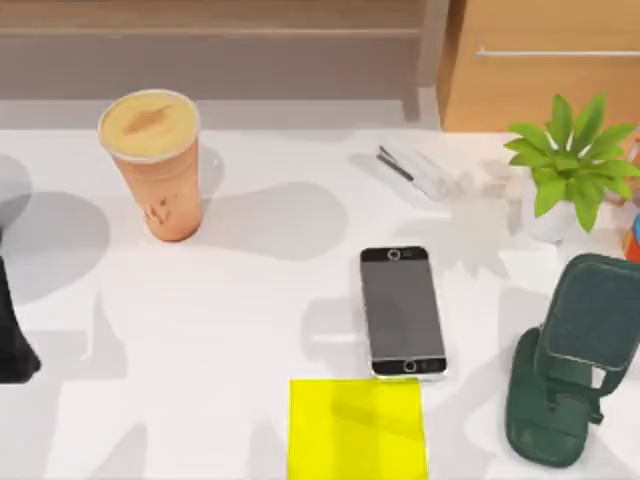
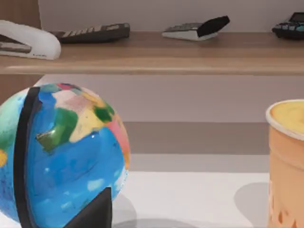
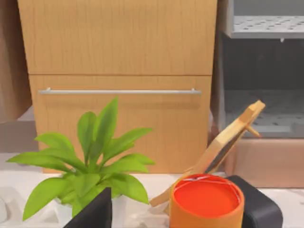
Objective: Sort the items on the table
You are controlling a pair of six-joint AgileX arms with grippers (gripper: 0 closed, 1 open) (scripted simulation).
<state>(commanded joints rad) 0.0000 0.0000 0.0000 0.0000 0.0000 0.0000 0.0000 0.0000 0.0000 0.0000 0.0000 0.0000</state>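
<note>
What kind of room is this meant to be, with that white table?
Probably an office or study desk, in a rendered scene. A stapler and a smartphone lie on the table, calculators sit on a wooden shelf behind, and a potted plant stands by a wooden drawer cabinet.

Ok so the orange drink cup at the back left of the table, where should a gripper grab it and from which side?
Probably around the mid body of the drink cup, coming in level from the side rather than from above. It stands upright and tapers toward the base, and its foamy top looks open, so a top grasp has only the rim to close on. The table beside it is bare, and it sits on the left arm's side.
</note>
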